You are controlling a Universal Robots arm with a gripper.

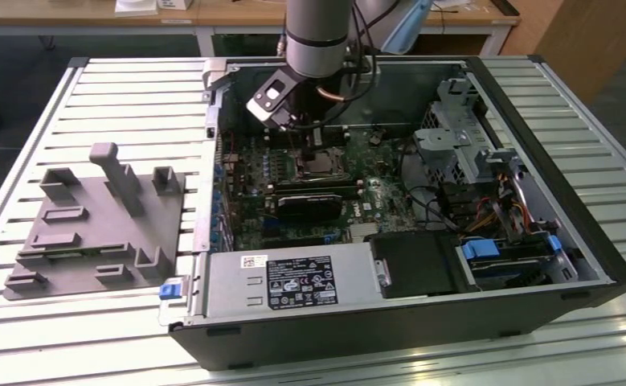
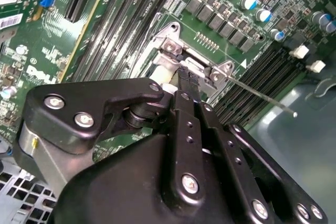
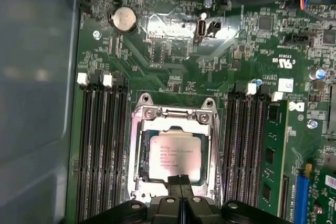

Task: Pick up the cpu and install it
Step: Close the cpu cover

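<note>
cpu (image 3: 176, 157): one, flat inside socket (image 3: 137, 145), silver top up, square, edges parallel to socket
socket: one
gripper (image 3: 181, 179): one, fingertips pressed together over cpu's edge

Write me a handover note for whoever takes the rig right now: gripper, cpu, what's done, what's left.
Gripper: shut, fingertips together, low over one edge of the cpu. I cannot tell whether it touches the chip.
Cpu: lying flat inside the socket frame on the motherboard, silver top up.
Done: the cpu is in the socket.
Left: full seating can't be confirmed from these views. The thin retention lever sticks out loose from the socket, not latched.
</note>
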